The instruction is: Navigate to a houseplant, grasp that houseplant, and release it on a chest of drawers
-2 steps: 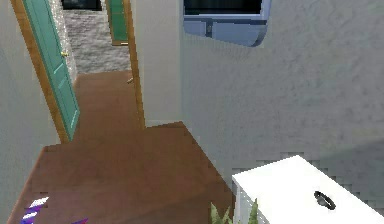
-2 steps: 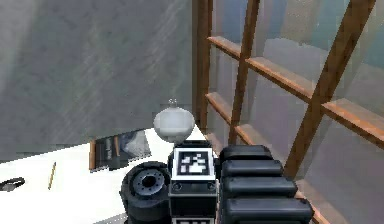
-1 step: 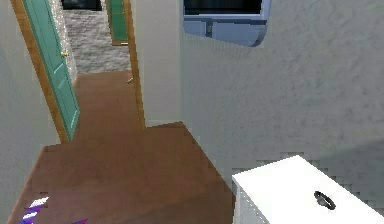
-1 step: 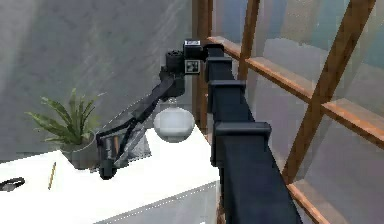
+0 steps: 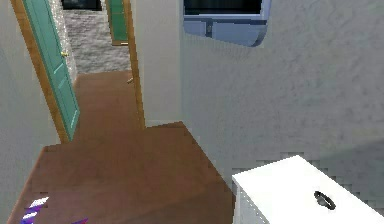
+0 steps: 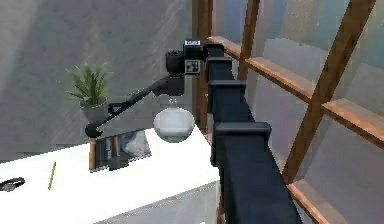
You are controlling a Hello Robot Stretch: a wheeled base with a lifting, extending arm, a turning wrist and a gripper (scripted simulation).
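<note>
Big stuff first: a wood-framed window [image 6: 300, 90] runs up the arm side view's right, w/ a grey wall [image 6: 50, 40] behind the rest; my arm [image 6: 235, 140] stretches out alongside that window, I'd say b/c it's holding the houseplant up above the white unit's back edge; the unit's corner also pokes into the forward view's bottom right, so I'm side-on to it, prob so the arm does the reaching and not the base; ahead lies a brown wood floor [image 5: 130, 160] running to a hallway w/ teal doors [image 5: 50, 60], and a blue-framed panel [image 5: 225, 20] hangs on the wall up top

The houseplant [image 6: 88, 82] is upright w/ green spiky leaves above the back of the unit, toward the arm side view's left; my gripper [image 6: 100, 124] slants down from the wrist so the fingers end at the plant's base, where a pot would be; the plant is up in the air at them, above the surface, so I've got hold of it, though I can't tell how they're set; I reckon the grasp step is done, and I'm bringing the plant over the unit for the drop-off

Smaller bits: a round whitish vase [image 6: 172, 122] just beside the arm, a thing to avoid knocking; a dark flat frame-like item [image 6: 122, 150] near the plant; a pencil [image 6: 51, 175]; a small dark ring-shaped thing [image 5: 324, 200] by the unit's edge
</note>
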